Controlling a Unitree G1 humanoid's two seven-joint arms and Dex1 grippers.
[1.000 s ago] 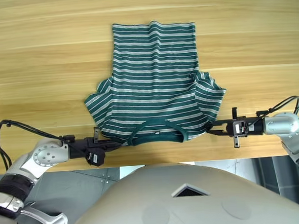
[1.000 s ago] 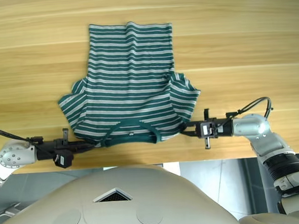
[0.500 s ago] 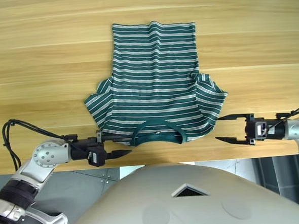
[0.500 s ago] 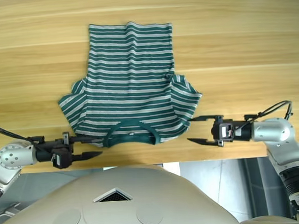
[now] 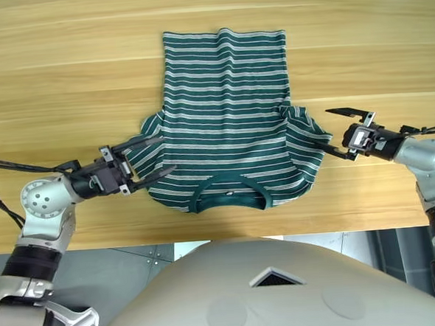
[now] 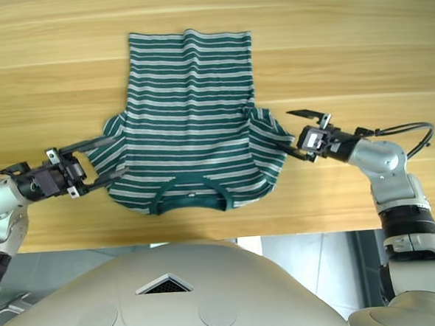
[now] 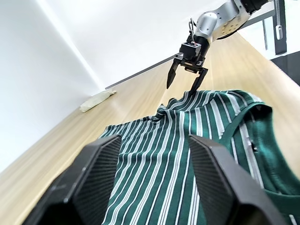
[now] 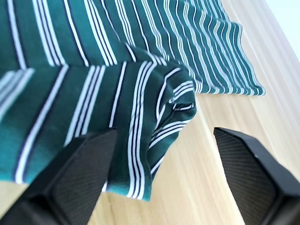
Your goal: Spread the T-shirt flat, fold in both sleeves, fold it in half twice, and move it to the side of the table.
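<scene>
The green, white-striped T-shirt (image 5: 226, 118) lies on the wooden table (image 5: 64, 76), collar toward me and hem at the far side. Both sleeves stick out to the sides. My left gripper (image 5: 167, 153) is open above the left sleeve (image 6: 111, 132), clear of the sleeve's cloth. My right gripper (image 5: 326, 132) is open at the outer edge of the right sleeve (image 8: 154, 108). In the left wrist view the fingers (image 7: 93, 178) frame the shirt (image 7: 187, 140), with the right gripper (image 7: 187, 77) open beyond it.
Bare wood surrounds the shirt on the left, right and far sides. The table's near edge (image 5: 97, 246) runs just below the collar. A small pale object (image 7: 97, 100) lies far off on the table.
One second ago both grippers were shut at the shirt's shoulder corners by the near edge. They opened, drew outward, then moved forward to the sleeves.
</scene>
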